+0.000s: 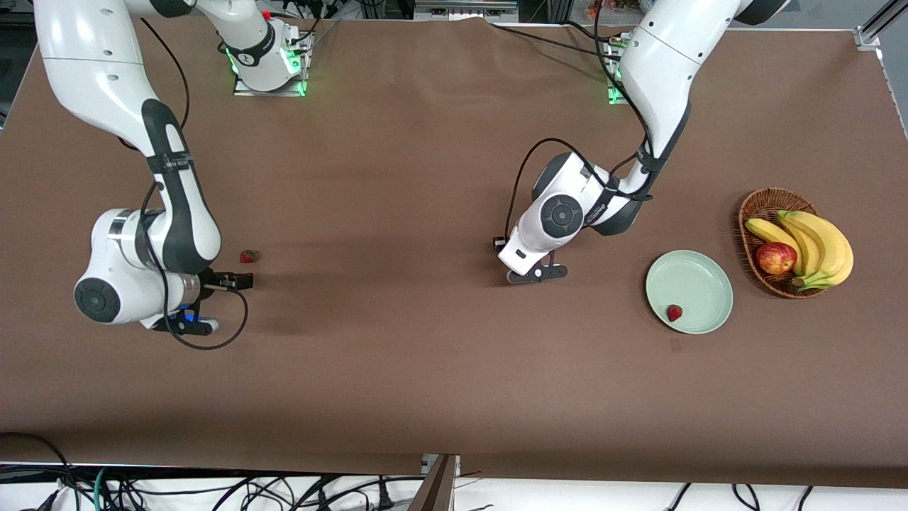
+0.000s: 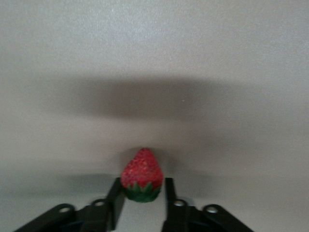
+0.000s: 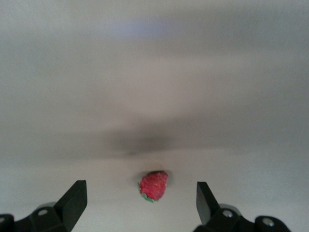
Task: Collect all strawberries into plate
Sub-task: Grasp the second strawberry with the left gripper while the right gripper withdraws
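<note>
One strawberry [image 2: 141,171] sits upright on the brown table, and my left gripper [image 2: 142,181] is closing on it, one finger on each side of its green cap. From the front this berry is hidden under the left gripper [image 1: 537,275], low over the table's middle. A second strawberry [image 1: 247,256] lies on the table toward the right arm's end. My right gripper [image 1: 190,324] hovers beside it, open. In the right wrist view this strawberry [image 3: 154,185] shows between the wide-apart fingers of the right gripper [image 3: 141,187], untouched. The mint-green plate [image 1: 699,280] holds a third strawberry [image 1: 674,312].
A wicker basket [image 1: 757,206] with bananas [image 1: 819,245] and a red-yellow apple [image 1: 775,257] stands beside the plate at the left arm's end. Cables hang along the table's front edge.
</note>
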Robot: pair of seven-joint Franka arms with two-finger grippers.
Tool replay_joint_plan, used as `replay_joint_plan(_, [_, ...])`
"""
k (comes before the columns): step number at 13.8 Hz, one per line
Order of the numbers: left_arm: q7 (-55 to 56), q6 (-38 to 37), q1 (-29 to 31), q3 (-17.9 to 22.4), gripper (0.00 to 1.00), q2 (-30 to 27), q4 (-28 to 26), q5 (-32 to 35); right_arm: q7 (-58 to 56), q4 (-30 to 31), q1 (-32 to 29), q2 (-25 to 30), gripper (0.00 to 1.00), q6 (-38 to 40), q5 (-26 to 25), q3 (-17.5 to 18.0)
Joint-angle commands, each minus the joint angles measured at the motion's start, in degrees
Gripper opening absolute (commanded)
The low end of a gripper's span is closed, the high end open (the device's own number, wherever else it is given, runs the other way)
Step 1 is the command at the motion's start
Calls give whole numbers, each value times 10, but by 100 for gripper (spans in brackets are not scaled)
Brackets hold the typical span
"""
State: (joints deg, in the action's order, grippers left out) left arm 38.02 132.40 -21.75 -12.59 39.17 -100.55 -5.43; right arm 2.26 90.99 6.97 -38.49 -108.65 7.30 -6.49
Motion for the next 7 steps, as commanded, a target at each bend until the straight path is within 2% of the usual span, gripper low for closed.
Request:
replay_joint_plan(1, [24,1,-5,6,17,0,5,14,-9,122,0,55,100,-72,-12,11])
replay_joint_plan(3, [21,-10,13,6,15,-15,6,14,-10,133,0,55,100,-84,-14,13])
replay_joint_plan(5, [12,-61,38,6,15,-36,8,15,-11,149,0,55,100,-103,-15,16])
replay_joint_plan(7, [-68,-120,85,6,15,-64,7,15,-10,161,0,55,100,-113,-32,19])
